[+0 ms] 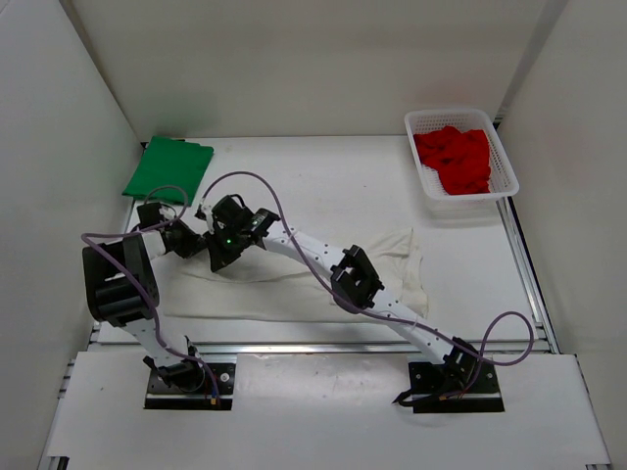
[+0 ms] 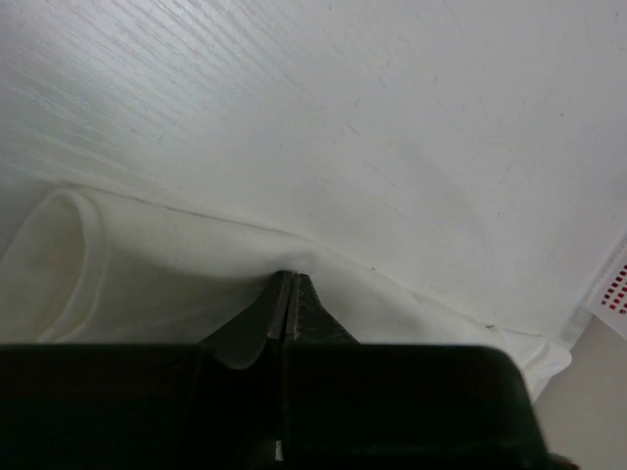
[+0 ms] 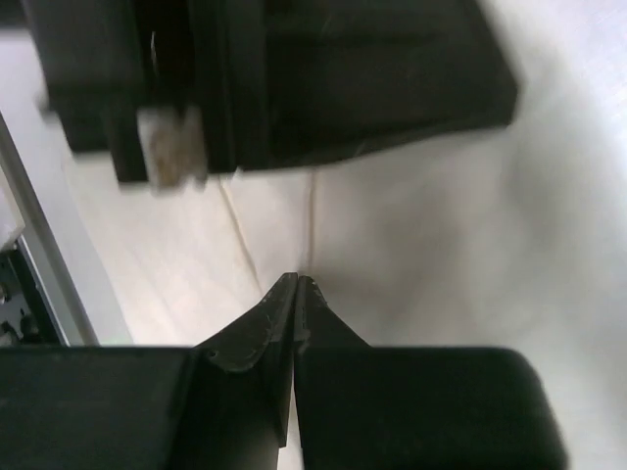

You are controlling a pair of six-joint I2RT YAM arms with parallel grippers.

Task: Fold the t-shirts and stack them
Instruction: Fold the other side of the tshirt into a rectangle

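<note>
The white t-shirt [image 1: 294, 292] lies spread across the middle of the table. My left gripper [image 1: 199, 245] and right gripper [image 1: 219, 258] meet close together at its far left end. In the left wrist view the left gripper [image 2: 291, 277] is shut, pinching a raised edge of the white t-shirt [image 2: 147, 274]. In the right wrist view the right gripper [image 3: 296, 282] is shut on the white t-shirt [image 3: 441, 245], with the left gripper's black body [image 3: 294, 78] just ahead. The green t-shirt [image 1: 168, 167] lies folded at the back left. The red t-shirt [image 1: 455, 158] is crumpled in the basket.
A white mesh basket [image 1: 505, 162] stands at the back right and shows at the left wrist view's right edge [image 2: 612, 289]. White walls enclose the table on three sides. A metal rail [image 1: 323, 348] runs along the near edge.
</note>
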